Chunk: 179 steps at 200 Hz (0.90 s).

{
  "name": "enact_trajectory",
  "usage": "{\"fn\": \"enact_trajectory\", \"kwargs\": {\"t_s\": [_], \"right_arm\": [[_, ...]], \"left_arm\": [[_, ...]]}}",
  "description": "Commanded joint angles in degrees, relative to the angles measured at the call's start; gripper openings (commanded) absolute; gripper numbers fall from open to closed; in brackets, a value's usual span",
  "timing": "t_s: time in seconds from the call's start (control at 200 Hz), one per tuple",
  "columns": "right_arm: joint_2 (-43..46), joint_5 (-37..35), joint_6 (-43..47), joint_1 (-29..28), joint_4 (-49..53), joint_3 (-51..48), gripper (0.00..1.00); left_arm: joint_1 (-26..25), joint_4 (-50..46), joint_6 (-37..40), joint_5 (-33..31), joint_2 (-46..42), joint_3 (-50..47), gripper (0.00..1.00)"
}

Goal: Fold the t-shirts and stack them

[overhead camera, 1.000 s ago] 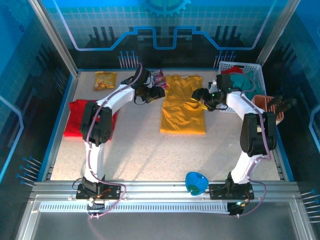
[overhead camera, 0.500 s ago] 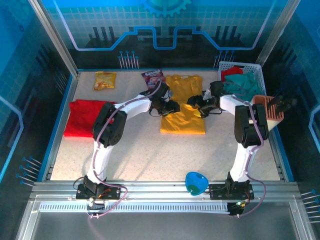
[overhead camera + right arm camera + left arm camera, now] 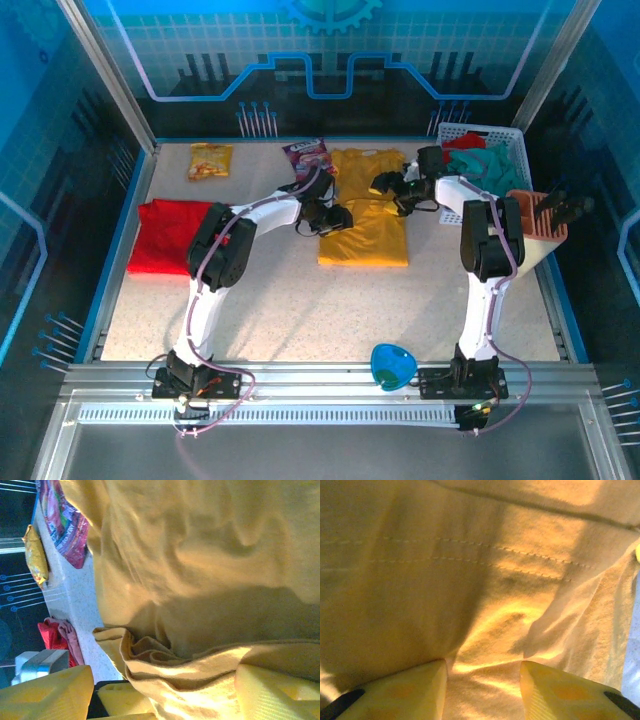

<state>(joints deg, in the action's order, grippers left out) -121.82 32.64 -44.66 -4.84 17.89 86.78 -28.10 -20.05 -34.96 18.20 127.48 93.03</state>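
The mustard-yellow cloth t-shirt (image 3: 366,235) lies spread on the speckled table (image 3: 300,300) between the two arms, and both grippers are down on it. The left gripper (image 3: 337,218) sits at the shirt's left edge. Its fingers (image 3: 407,687) stand apart with their tips pressed into the cloth, which puckers into soft creases in the gap between them. A double line of stitching runs across just beyond the tips.

The right gripper (image 3: 386,186) is on the upper right part of the shirt, across the cloth from the left one. Its fingers (image 3: 280,690) are spread wide, with a bunched, rolled fold of the yellow shirt lying between them and touching at least one finger — whether they actually pinch it I cannot tell. Beyond those fingers the shirt stretches away, and past its edge lie a purple snack packet (image 3: 62,522) and a yellow snack packet (image 3: 36,552).

The plain bright red cloth t-shirt (image 3: 170,235) lies flat on the table — well off to the outer side of the left fingers and apart from the yellow one.
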Motion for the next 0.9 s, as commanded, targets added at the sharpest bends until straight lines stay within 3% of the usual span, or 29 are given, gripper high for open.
{"fn": "enact_trajectory", "kwargs": {"t_s": [0.0,0.3,0.545,0.891], "right_arm": [[4.51,-3.06,3.84,0.33,5.85,-0.77,0.76],[23.88,-17.44,13.41,-1.66,17.74,-16.13,0.78],[31.10,-16.24,12.64,-1.09,11.75,-32.51,0.69],[30.07,-15.04,11.10,-1.27,6.57,-38.99,0.61]], "left_arm": [[1.27,-4.62,2.21,-0.90,-6.83,-3.20,0.48],[2.02,-6.65,2.60,1.11,-20.64,-18.47,0.51],[1.37,3.85,-4.33,3.21,-22.64,-30.76,0.48],[-0.24,7.42,-6.89,1.05,-19.47,-30.38,0.46]]}}
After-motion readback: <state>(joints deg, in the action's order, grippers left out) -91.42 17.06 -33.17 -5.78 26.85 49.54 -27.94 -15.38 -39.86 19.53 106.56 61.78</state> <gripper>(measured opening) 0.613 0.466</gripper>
